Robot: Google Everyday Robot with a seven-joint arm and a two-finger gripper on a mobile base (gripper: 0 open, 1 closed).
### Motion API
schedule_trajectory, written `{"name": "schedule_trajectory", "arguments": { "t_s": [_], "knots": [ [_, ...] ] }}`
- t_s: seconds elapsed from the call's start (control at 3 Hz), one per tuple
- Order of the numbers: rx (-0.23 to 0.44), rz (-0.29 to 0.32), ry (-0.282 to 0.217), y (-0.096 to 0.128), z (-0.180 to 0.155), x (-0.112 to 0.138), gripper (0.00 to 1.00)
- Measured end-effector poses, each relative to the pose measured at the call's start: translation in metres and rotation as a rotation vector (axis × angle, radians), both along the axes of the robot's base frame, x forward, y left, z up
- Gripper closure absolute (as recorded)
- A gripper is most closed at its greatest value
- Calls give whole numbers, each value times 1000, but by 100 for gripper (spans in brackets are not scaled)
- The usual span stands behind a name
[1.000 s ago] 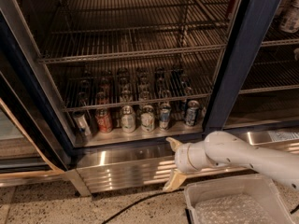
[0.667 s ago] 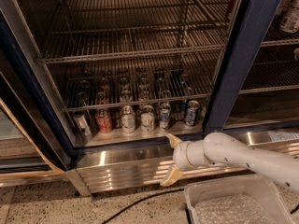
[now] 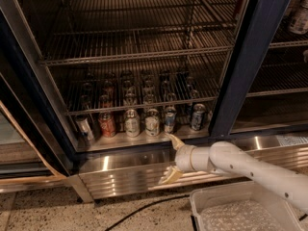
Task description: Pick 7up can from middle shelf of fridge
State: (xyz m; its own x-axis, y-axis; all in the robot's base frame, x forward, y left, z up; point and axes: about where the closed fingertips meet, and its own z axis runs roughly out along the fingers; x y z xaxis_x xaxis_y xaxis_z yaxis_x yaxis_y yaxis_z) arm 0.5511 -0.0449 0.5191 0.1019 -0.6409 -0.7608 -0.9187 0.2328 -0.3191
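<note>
The fridge (image 3: 250, 57) has its left compartment open. The bottom shelf (image 3: 120, 142) is a shiny metal level with a row of cans along its front. The 7up can (image 3: 152, 122), pale with green print, stands upright near the middle of that row. A similar pale can (image 3: 132, 122) and a red can (image 3: 107, 124) stand to its left, and blue-and-white cans (image 3: 169, 119) to its right. My gripper (image 3: 172, 159) is open and empty, in front of the ribbed steel base panel, below and right of the 7up can. Its upper fingertip (image 3: 174, 140) is at the shelf's front edge.
Dark wire racks (image 3: 134, 52) fill the compartment above the cans. A navy post (image 3: 240, 90) stands right of the opening and an open glass door (image 3: 29, 143) at the left. A white bin (image 3: 240, 211) sits on the floor under my arm, with a black cable (image 3: 144, 208) beside it.
My gripper has moved slightly down and to the left, closer to the shelf's front edge. The cans have not moved.
</note>
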Motion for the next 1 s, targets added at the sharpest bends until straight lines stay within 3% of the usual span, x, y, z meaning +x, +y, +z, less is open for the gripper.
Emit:
{"name": "schedule_trajectory", "arguments": {
  "t_s": [0.67,1.0],
  "knots": [
    [19,-24,-23,7,-8,3,0],
    [90,-64,-65,32,-20,18,0]
  ]
}}
